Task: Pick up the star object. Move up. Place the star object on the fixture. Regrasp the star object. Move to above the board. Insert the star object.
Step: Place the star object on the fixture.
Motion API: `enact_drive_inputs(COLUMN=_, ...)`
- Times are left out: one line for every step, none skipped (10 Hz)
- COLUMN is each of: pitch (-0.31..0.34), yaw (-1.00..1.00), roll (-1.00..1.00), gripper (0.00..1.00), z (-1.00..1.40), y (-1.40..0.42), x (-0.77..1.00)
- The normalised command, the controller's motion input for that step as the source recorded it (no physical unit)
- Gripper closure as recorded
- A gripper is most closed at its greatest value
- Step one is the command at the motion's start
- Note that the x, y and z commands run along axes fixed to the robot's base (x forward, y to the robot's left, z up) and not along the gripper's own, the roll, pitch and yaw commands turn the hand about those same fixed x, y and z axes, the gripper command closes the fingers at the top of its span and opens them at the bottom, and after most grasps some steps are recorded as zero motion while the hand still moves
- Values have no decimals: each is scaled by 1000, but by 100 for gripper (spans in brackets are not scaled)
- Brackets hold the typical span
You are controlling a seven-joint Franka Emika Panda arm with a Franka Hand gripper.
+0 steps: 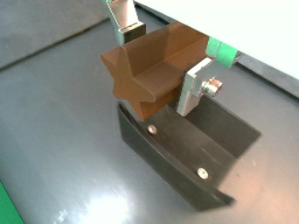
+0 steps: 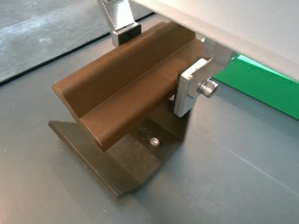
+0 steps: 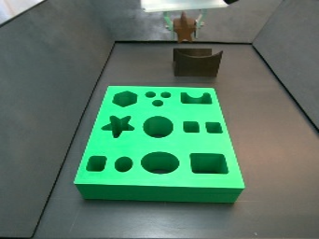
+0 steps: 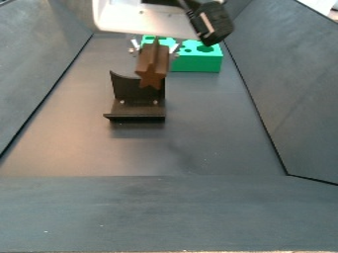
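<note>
- hand sits right over the fixture, star object between its fingers
- in a side view, board lies on the tabletop in front of the fixture, apart from it

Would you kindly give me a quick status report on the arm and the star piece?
Gripper shut on star object, over the fixture. Star's lower end above the fixture; no contact. Board apart, star hole open. Nothing in the way.
</note>
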Motion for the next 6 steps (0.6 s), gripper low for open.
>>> enact_drive_inputs(pitch=54, yaw=30, roll=-1000, gripper=100, z=1000, y=18, x=433)
enact_drive_inputs(pitch=72, yaw=11, roll=-1000, gripper=100, z=1000, y=41, x=299)
enact_drive_inputs(pitch=83, yaw=-6, roll=-1000, gripper=100, z=1000, y=65, x=204)
enact_drive_inputs(pitch=87, yaw=-11, roll=-1000, gripper=100, z=924, y=61, x=110)
enact_drive_inputs(pitch=70, yaw=-21, roll=-1000, gripper=100, z=652, y=47, x=-6)
enact_drive_inputs(pitch=64, yaw=-32, roll=-1000, gripper=100, z=458, y=34, x=-7)
